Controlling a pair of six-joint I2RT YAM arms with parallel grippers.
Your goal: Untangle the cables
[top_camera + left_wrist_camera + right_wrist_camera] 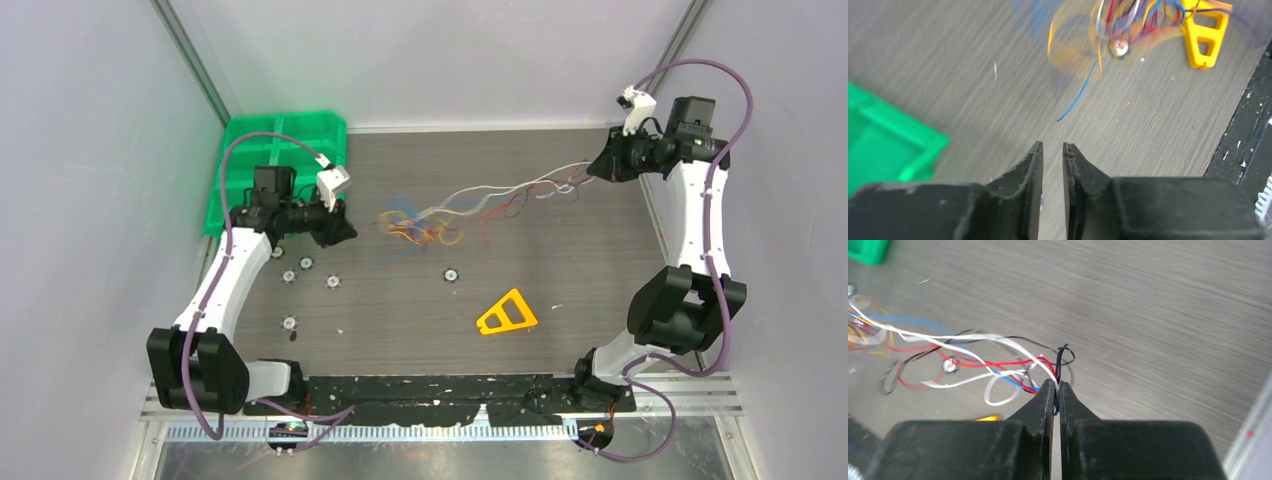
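The right tool point(1057, 385) is clenched on the cables point(998, 357). Red, blue, white and black strands fan out from its tips over the surface point(1158, 305) to a blurred orange-blue tangle point(1108, 30). The tangle lies ahead of the left tool point(1053, 147), apart from it; that tool's jaws stand narrowly parted, holding nothing. A small disc point(1119, 47) shows amid the tangle, with a yellow triangle point(1204, 35) just beyond. A green bin point(883, 145) is at the left tool's left.

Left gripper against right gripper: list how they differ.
The right gripper is shut on the cables; the left gripper holds nothing, its jaws narrowly apart. The right gripper sits at the far right of the table, strands stretched from it; the left gripper hovers near the green bin, short of the tangle. Both are black.
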